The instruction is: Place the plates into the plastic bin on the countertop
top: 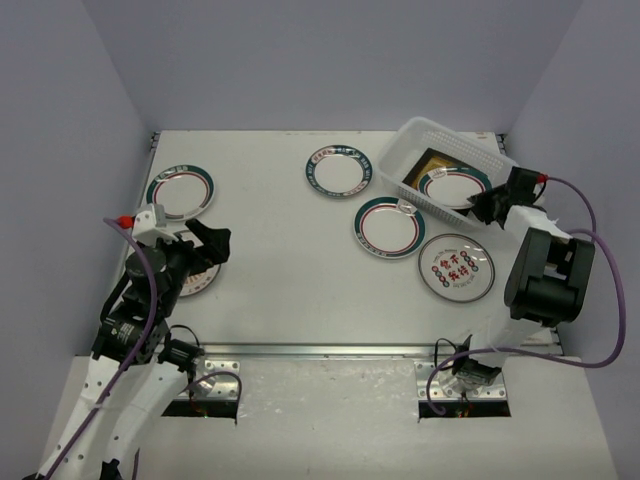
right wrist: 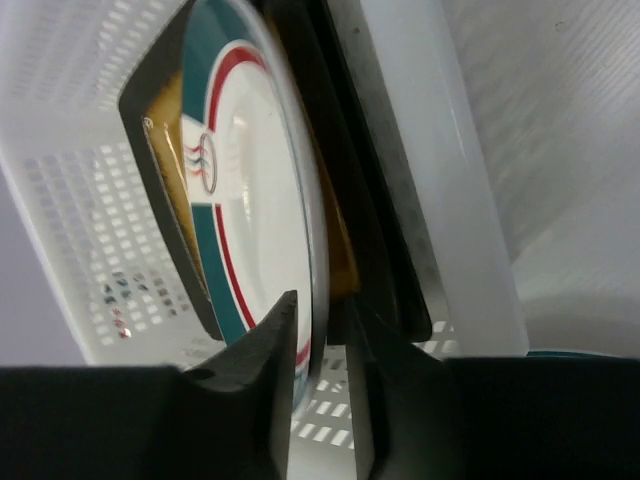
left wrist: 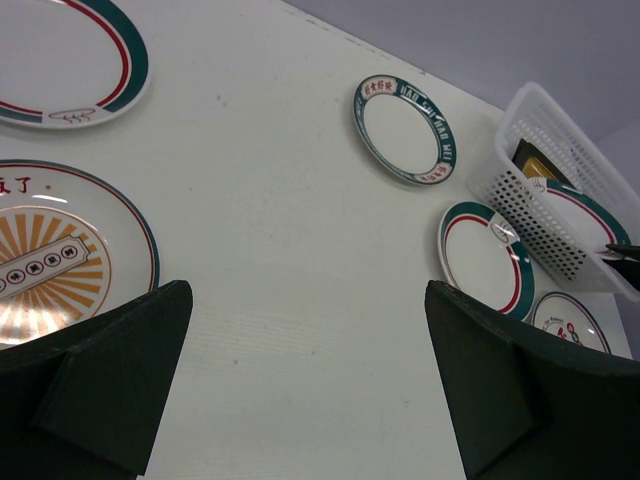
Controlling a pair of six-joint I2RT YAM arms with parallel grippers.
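The right gripper (top: 488, 208) (right wrist: 322, 312) pinches the rim of a round plate (top: 452, 186) (right wrist: 255, 200) lying inside the bin (top: 421, 129) (right wrist: 80, 200), atop a square plate (top: 431, 162). The left gripper (top: 212, 240) (left wrist: 305, 300) hangs wide open well left of the bin, above a sunburst plate (top: 198, 277) (left wrist: 60, 260). A ringed plate (top: 389, 227) lies just beside the bin.

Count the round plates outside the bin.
5: far-left plate; sunburst plate under the left gripper; lettered plate, far centre; ringed plate beside the plastic bin; red-character plate, near right. A sixth plate is in the bin. More may be hidden.
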